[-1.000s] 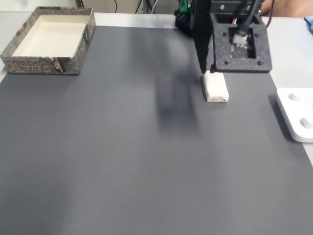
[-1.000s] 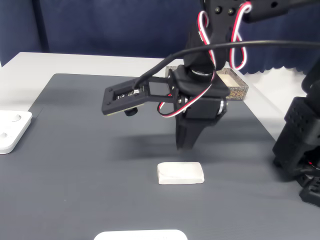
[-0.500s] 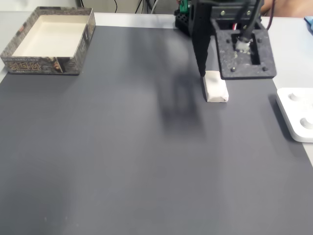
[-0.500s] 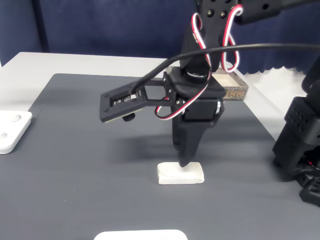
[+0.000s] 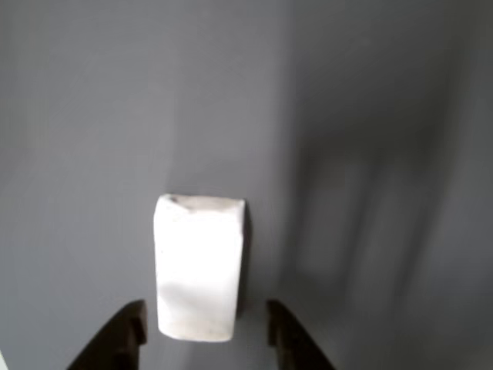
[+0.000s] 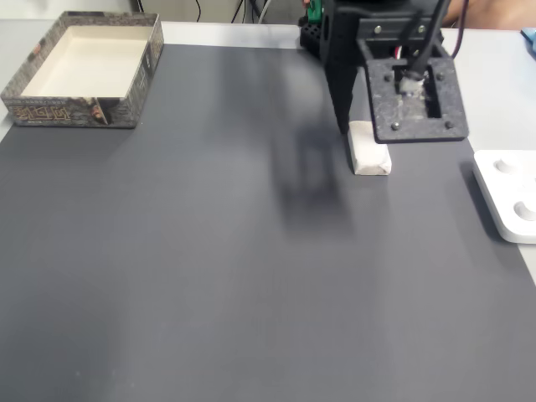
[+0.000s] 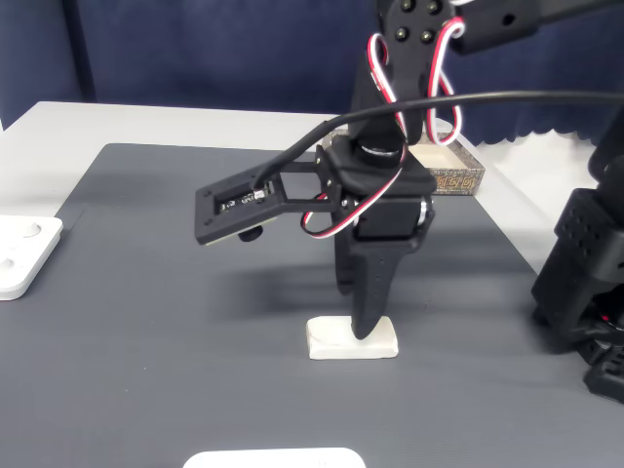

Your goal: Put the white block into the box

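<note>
A: The white block (image 5: 197,266), where do you see it in the other view?
B: Flat on the gray mat (image 5: 370,116), its near end between the two spread fingers of the gripper (image 5: 204,327).

A: And in a fixed view?
B: Your block (image 6: 369,157) lies beside the arm, well apart from the box (image 6: 84,71).

A: The second fixed view?
B: The gripper (image 7: 363,327) is down at the block (image 7: 331,340), released.
</note>
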You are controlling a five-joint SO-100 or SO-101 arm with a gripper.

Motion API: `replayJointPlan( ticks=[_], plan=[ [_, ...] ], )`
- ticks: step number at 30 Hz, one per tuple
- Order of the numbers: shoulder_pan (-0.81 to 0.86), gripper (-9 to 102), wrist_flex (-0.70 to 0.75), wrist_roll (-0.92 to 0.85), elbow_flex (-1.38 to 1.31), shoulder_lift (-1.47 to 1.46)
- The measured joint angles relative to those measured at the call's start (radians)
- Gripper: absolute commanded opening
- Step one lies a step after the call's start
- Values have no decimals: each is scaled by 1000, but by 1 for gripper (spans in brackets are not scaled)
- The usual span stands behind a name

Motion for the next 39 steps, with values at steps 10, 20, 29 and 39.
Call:
replayJointPlan(
  ticks=[10,20,29,39],
  plan=[
    [0,23,-38,12,0,-17],
    [-5,26,-48,12,8,-17],
    [-12,27,-91,12,98,17],
    [-12,26,-146,23,123,34]
  ],
)
